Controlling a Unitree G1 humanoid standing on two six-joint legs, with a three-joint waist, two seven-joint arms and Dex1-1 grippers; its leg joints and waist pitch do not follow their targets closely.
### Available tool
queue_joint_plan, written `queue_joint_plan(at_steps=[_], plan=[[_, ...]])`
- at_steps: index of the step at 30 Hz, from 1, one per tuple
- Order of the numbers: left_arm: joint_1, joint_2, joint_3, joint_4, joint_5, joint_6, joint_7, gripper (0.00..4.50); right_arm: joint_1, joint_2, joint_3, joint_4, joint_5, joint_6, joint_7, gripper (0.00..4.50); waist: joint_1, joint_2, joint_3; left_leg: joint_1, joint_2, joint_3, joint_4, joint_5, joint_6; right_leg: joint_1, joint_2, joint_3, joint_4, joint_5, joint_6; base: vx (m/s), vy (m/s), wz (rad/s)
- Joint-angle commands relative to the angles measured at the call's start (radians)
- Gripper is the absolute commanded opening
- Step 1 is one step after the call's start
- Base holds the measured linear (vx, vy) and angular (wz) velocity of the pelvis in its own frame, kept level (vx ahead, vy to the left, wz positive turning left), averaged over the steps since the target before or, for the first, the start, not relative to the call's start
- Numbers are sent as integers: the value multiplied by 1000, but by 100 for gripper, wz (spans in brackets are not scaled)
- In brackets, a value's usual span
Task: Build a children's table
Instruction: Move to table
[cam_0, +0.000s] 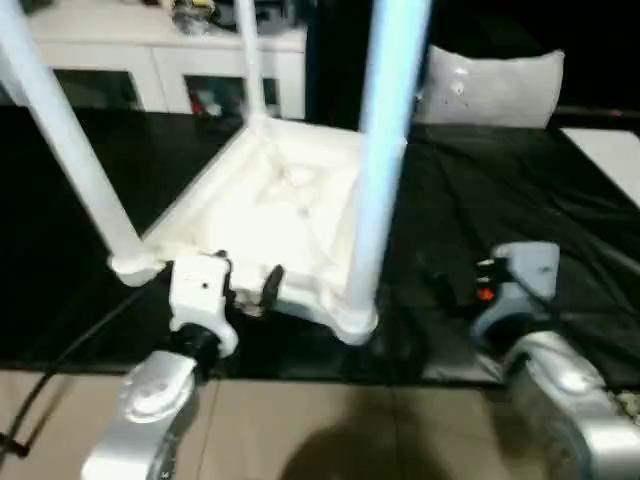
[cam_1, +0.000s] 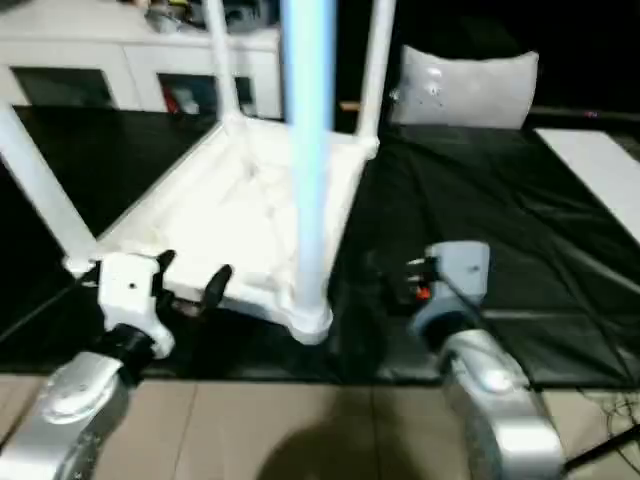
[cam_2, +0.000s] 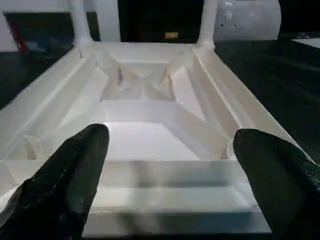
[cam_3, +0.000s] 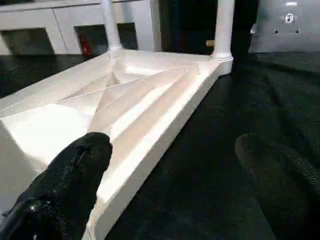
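Two silver forearms reach forward side by side. The left pincer (cam_0: 245, 279) and the right pincer (cam_1: 395, 283) each spread two black fingers wide, holding nothing.

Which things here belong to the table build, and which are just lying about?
Job: upturned white table top; its four legs, standing in the corner sockets.
Lying about: white cabinet; grey chair back; black cloth under everything.

Black cloth (cam_0: 520, 200) spread across the middle; tan floor (cam_0: 300, 420) nearest; white cabinet (cam_0: 150, 60) with open shelves behind; grey chair back beside it.
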Motion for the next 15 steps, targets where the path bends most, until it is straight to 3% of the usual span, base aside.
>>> queue_joint_plan(at_steps=[1,2,3,4,5,6,7,8,9,10,11,12,13,14,15], plan=[[-34,-7,-18,15,-13,-2,-25,441,0,-18,-21,-10,-6,-15,1,450,-31,15,-38,34,64,-44,-127,-193,212,1,-42,7,-52,-4,-120,101,34,2],[-39,-6,-20,20,-14,-3,-27,441,-1,-20,-19,-9,-8,-17,2,450,-25,7,-42,10,42,-21,-110,-138,224,29,-56,24,-67,14,-139,102,9,5],[-41,-5,-20,23,-14,-3,-28,441,-2,-21,-18,-9,-8,-17,3,450,-6,-4,-40,-55,6,6,-78,-32,234,90,-75,59,-98,-41,-162,69,10,4],[-45,-2,-22,30,-15,-4,-30,441,-4,-25,-14,-10,-11,-15,6,450,6,-13,-59,-71,12,8,-57,41,222,121,-87,71,-109,-118,-195,69,10,4],[-45,-2,-22,30,-15,-4,-30,441,-5,-25,-14,-10,-11,-14,6,450,6,-13,-59,-71,12,8,-57,41,222,121,-87,71,-109,-118,-195,72,28,4],[-46,-1,-22,32,-17,-5,-31,441,-5,-28,-11,-12,-13,-12,8,450,6,-5,-63,-53,15,6,-73,140,243,107,-50,46,-93,-75,-218,117,24,10],[-47,-1,-22,34,-18,-6,-31,441,-6,-31,-9,-11,-16,-14,10,450,-6,4,-67,-15,21,-11,-85,218,290,77,-16,16,-66,-9,-206,117,24,10],[-45,-2,-22,35,-20,-9,-32,441,-5,-34,-7,-10,-20,-14,11,450,-13,5,-68,4,23,-26,-86,263,329,63,-3,4,-54,10,-190,151,-6,8],[-44,-1,-23,36,-20,-10,-32,441,-5,-34,-6,-9,-22,-15,11,450,-30,18,-76,100,55,-80,-81,355,423,-21,9,-23,-7,19,-132,155,-26,10],[-43,0,-23,37,-19,-11,-33,441,-5,-36,-6,-7,-24,-14,12,450,-54,11,-80,166,122,-151,-88,387,527,-108,-10,-20,50,-68,-18,155,-26,10],[-42,0,-24,38,-19,-12,-33,441,-5,-36,-5,-7,-25,-14,12,450,-47,3,-78,169,144,-164,-90,384,554,-129,-31,-6,68,-87,31,114,-36,15],[-41,1,-24,39,-17,-13,-36,441,-8,-36,-7,-1,-21,1,7,450,-42,-17,-62,124,115,-118,-89,291,510,-115,-58,24,37,-37,45,77,-51,10],[-41,1,-23,41,-16,-14,-39,441,-12,-37,-8,4,-20,6,5,450,-31,-28,-56,82,59,-70,-75,202,445,-71,-70,41,-13,3,24,77,-51,10],[-42,0,-23,42,-16,-15,-42,441,-17,-40,-10,9,-16,8,4,450,4,-64,-52,10,-62,40,15,35,274,50,-84,174,-83,-49,-183,100,-49,3],[-43,1,-23,43,-16,-15,-43,441,-17,-40,-10,9,-16,7,4,450,25,-68,-49,-65,-47,12,74,-21,222,129,-153,242,-107,-108,-274,123,-32,-20]])
